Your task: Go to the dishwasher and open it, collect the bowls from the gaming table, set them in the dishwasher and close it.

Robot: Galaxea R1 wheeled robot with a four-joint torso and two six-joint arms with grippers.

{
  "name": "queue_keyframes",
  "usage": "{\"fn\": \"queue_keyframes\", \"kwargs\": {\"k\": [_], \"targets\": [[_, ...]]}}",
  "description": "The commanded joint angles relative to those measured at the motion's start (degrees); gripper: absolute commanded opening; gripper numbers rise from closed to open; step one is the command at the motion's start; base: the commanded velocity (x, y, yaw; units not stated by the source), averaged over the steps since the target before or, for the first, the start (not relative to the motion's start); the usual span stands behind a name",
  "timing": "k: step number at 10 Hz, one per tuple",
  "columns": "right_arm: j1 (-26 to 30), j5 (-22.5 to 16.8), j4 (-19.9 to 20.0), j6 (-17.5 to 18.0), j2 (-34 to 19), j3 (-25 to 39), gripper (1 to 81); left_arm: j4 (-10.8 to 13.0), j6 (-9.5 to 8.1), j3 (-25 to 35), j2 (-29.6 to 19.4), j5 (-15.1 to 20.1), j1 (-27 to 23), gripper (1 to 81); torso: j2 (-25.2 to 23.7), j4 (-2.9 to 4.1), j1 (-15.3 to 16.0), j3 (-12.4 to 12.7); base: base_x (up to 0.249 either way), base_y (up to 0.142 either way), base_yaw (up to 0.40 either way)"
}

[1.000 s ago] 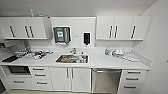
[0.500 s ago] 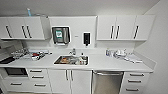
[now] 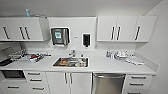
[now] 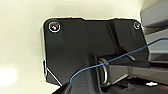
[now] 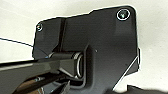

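The dishwasher (image 3: 108, 83) sits at about 5 o'clock in the head view, under the table (image 3: 105, 66) right of the sink (image 3: 71, 62), its door shut. Opening, collecting bowls, loading and closing all remain. Whether either arm's fingers are open I cannot tell.

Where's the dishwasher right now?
In the head view, the dishwasher sits under the counter, door shut, right of the sink, between white cabinet doors and a drawer stack.

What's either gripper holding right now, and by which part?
Cannot be told: both wrist views show the robot's own dark plate, not fingers. The dishwasher stands shut under the counter, untouched, with no arm at it in the head view.
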Motion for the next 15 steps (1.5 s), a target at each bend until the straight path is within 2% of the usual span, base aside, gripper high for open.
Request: {"fn": "queue_keyframes", "kwargs": {"k": [1, 11, 15], "targets": [[3.87, -3.09, -0.26, -0.13, -0.96, 0.26, 81.1, 0.39, 0.39, 0.22, -0.97, 2.93, -4.12, 81.1, 0.02, 0.0, 0.1, 0.0, 0.129, 0.0, 0.0], [4.22, -3.09, -0.35, -0.13, -0.61, 0.0, 81.1, 0.39, 0.3, 0.22, -1.24, 2.93, -4.12, 81.1, 0.02, 0.0, 0.1, 0.0, 0.115, 0.0, 0.0], [4.31, -3.09, -0.35, -0.13, -0.61, -0.18, 81.1, 0.3, 0.21, 0.22, -1.41, 3.02, -4.12, 81.1, 0.02, 0.0, 0.1, 0.0, 0.105, -0.063, 0.0]]}}
